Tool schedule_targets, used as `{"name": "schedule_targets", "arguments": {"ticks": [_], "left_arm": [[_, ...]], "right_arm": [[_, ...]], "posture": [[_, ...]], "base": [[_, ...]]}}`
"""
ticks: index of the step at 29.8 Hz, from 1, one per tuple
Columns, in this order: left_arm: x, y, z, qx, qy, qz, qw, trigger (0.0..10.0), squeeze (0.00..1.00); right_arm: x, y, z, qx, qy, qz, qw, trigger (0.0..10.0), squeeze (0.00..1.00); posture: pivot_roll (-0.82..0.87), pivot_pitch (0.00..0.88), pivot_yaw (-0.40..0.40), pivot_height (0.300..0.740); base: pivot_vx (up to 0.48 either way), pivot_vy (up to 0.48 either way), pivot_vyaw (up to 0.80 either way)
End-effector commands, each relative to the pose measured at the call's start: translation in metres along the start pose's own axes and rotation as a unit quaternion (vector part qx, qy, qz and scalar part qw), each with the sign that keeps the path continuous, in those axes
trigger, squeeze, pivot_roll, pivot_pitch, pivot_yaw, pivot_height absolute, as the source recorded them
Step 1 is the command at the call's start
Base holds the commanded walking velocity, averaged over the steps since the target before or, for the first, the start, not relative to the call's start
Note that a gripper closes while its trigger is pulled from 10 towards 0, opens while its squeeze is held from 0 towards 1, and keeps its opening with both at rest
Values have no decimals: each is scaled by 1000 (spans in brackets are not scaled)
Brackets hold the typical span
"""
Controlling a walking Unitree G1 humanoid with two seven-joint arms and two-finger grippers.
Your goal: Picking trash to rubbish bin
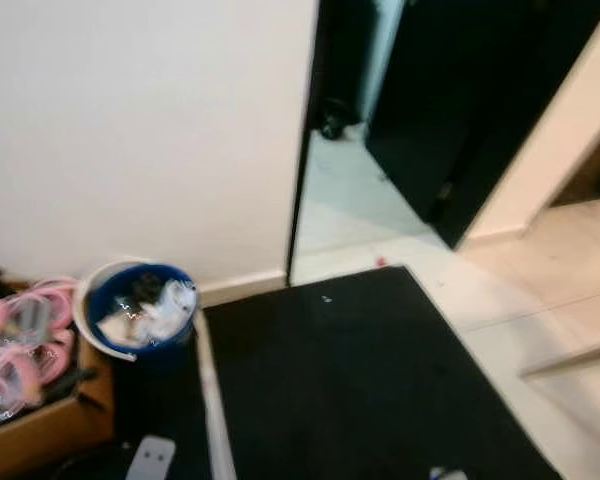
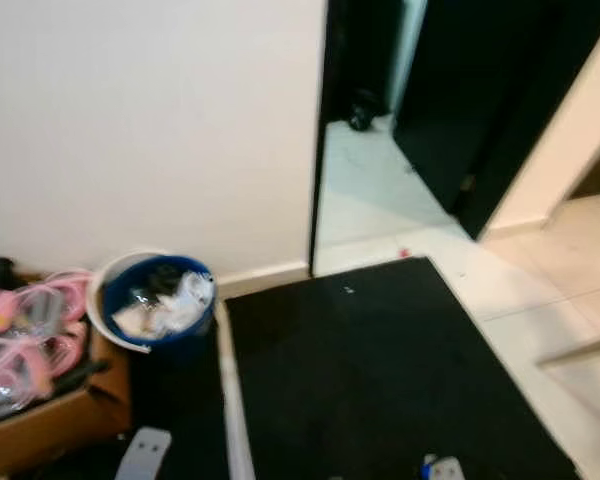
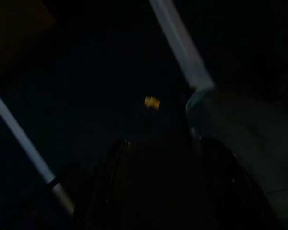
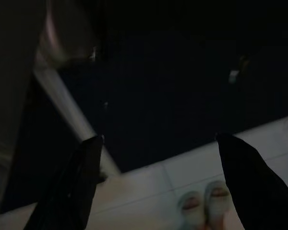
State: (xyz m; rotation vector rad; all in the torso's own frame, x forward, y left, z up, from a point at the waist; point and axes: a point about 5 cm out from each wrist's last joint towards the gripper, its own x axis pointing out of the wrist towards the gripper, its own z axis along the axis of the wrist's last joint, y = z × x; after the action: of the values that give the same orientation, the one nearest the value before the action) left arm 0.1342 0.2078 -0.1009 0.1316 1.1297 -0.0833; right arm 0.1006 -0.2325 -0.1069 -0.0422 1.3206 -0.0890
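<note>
**Bin by the wall, both tools released over the mat**

You are looking down at a white wall (image 1: 140,130) with a dark open doorway (image 1: 380,110) to its right. A large black mat (image 1: 350,380) covers the floor in front of you, and pale floor tiles (image 1: 540,300) run along its right edge and on through the doorway.

At the far left corner of the mat, against the wall, stands the rubbish bin (image 1: 135,310), blue with a white rim. You can see crumpled white trash (image 1: 165,305) already lying inside it. Just left of the bin, a cardboard box (image 1: 40,420) holds pink things (image 1: 20,340).

In the left wrist view, very dark, the left tool (image 3: 165,191) hangs with its fingers apart above the dark floor, and a small yellow scrap (image 3: 152,102) lies ahead of it. In the right wrist view the right tool (image 4: 168,182) is spread wide over the mat's edge where it meets the tiles. A tiny red speck (image 1: 381,263) sits at the mat's far edge.
</note>
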Motion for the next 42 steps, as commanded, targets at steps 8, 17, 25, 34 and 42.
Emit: {"name": "schedule_targets", "arguments": {"ticks": [8,17,25,34,42], "left_arm": [[0,-1,2,11,-1,-3,1000,10000,0],[0,0,2,16,-1,-3,1000,10000,0],[0,1,3,20,-1,-3,1000,10000,0],[0,0,3,21,-3,-4,1000,10000,0],[0,0,2,20,-2,-5,1000,10000,0]], "right_arm": [[0,-1,-4,-3,6,1,1000,10000,0],[0,1,-6,-5,8,1,1000,10000,0],[0,-1,-6,-7,6,0,1000,10000,0],[0,-3,-6,-9,7,-1,1000,10000,0],[-1,-3,-7,-9,8,-1,1000,10000,0]], "posture": [[19,94,25,740],[19,89,26,740],[17,82,28,740],[16,74,28,740],[17,81,24,740]], "base": [[0,0,-800],[0,0,-800],[0,0,-798],[0,0,-797],[0,0,-800]]}}
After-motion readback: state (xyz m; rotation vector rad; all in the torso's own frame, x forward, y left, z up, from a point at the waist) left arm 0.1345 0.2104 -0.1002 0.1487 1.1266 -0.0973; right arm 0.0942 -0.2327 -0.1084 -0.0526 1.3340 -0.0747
